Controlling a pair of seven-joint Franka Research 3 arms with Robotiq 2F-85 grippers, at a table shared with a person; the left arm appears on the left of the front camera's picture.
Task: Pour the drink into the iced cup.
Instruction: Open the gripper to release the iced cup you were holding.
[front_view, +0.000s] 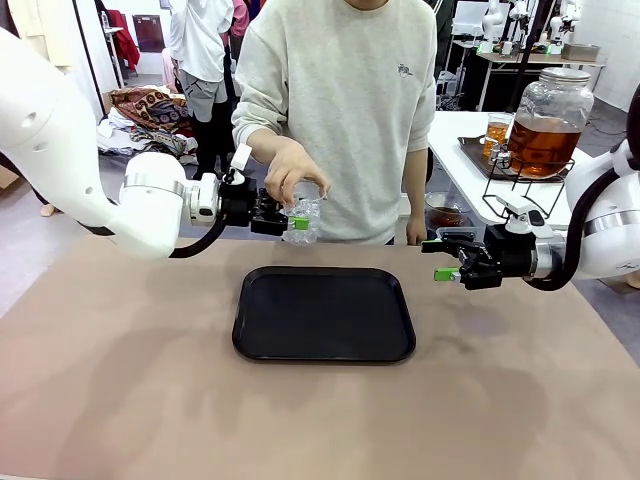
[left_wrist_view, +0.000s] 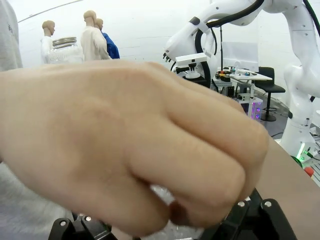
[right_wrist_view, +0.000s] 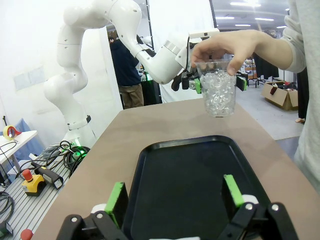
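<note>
We see the black tray (front_view: 323, 313) nearest, centred on the brown table (front_view: 120, 380). R gripper (front_view: 447, 259) hovers past its right edge, jaws apart, nothing in them. L gripper (front_view: 296, 224) is behind the tray w/ jaws apart around the iced cup (front_view: 305, 217), which the person's hand (front_view: 291, 176) grips from above. Amber drink sits in the glass dispenser jar (front_view: 548, 120), far right on a side table.

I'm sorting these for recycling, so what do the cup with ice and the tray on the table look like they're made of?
The iced cup looks like thin clear plastic: see-through walls showing the ice, though glass can't be ruled out. The tray looks like black moulded plastic with a matte, faintly sheened surface and a raised rounded rim; coated metal is possible.
</note>
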